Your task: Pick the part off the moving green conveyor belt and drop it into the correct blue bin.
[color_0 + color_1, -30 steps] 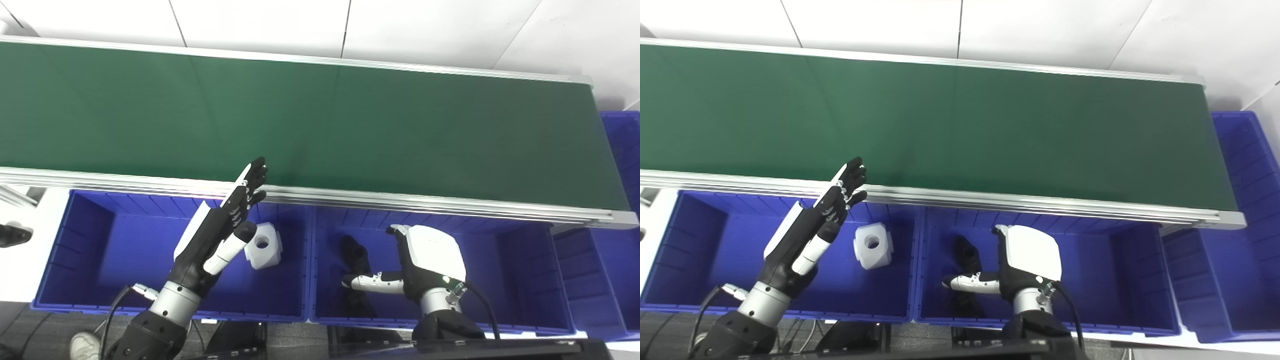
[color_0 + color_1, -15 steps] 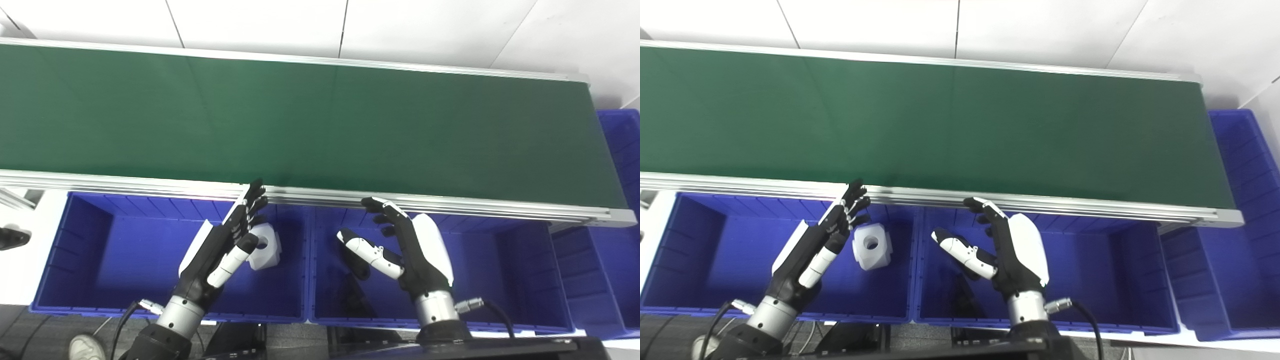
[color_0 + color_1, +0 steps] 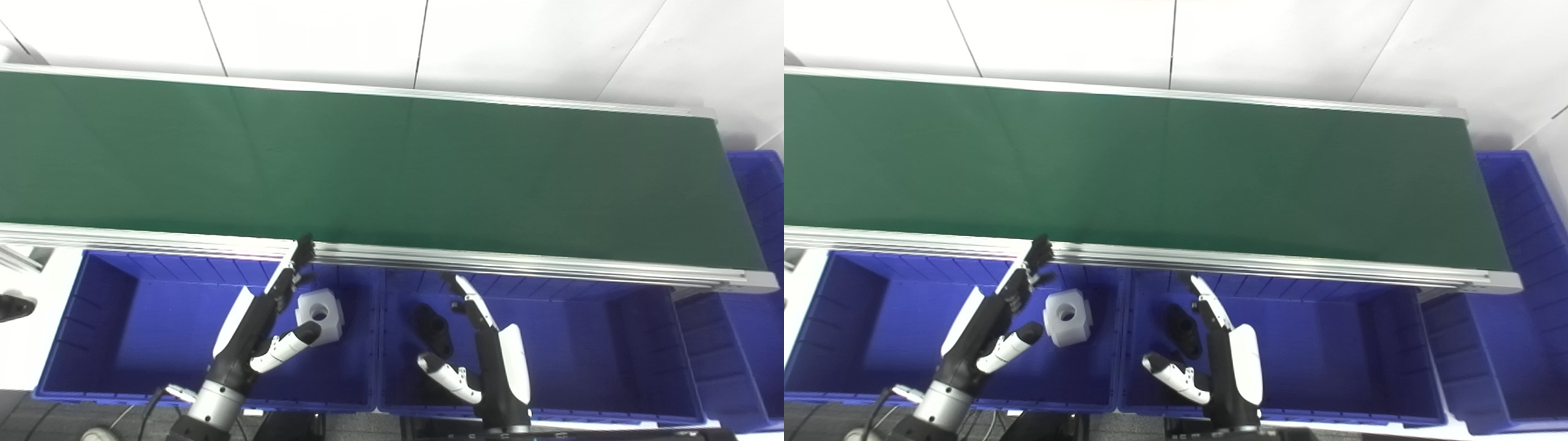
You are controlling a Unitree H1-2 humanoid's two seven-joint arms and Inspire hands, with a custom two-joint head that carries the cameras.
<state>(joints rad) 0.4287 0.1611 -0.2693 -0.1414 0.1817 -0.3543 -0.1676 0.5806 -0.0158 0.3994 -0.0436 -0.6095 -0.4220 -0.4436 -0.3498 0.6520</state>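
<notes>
Both of our hands have shifted since a moment ago: our left hand (image 3: 254,321) and right hand (image 3: 493,361) each hang over a blue bin with fingers spread, holding nothing. We see a chunky white block with a round hole (image 3: 320,313) in the left bin (image 3: 110,306) and a black part (image 3: 433,327) in the middle bin (image 3: 600,343). Smooth green belt (image 3: 392,171) with shiny metal rails runs bare below a white tiled wall (image 3: 318,37).

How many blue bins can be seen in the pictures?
3. The left bin lies below the belt and holds a white part. The middle bin beside it holds a black part. The right bin, past the belt's end, is cut off.
</notes>
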